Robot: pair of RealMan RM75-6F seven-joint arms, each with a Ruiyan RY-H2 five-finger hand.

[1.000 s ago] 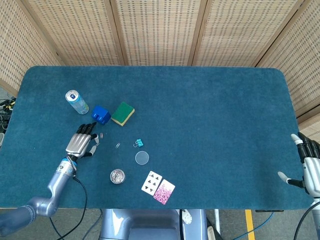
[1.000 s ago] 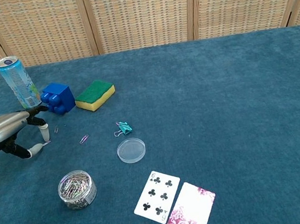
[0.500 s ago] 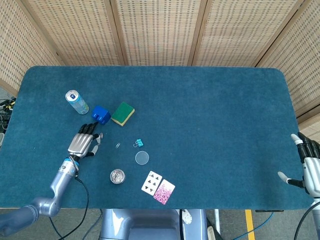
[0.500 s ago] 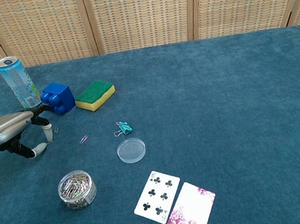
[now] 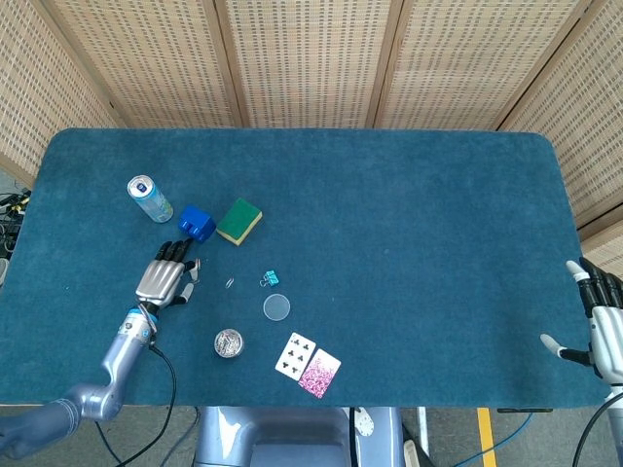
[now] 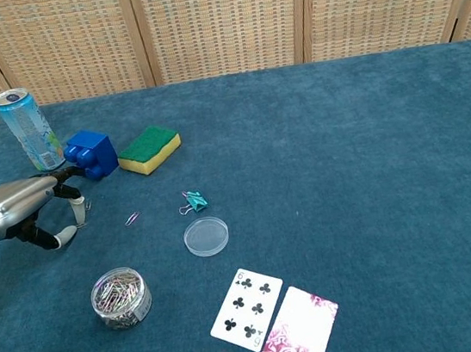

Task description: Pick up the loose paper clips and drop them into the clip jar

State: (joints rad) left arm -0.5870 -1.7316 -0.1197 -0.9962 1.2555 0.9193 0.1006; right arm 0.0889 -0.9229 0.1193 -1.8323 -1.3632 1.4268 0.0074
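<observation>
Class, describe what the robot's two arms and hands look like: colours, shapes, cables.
The left hand has a silver-grey back, black fingers with pale tips, a blue wrist ring and a grey arm trailing a black cable. The right hand is pale grey with dark fingers and a black cable beneath.

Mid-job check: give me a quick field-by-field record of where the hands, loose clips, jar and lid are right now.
left hand: low over the table beside the blue block, fingers curled down near a loose clip; cannot tell if it holds one
right hand: at the table's far right edge, fingers apart, holding nothing
loose paper clip: lies on the cloth between the left hand and the binder clip
clip jar: upright, open, holding clips
lid: flat on the table, apart from the jar
</observation>
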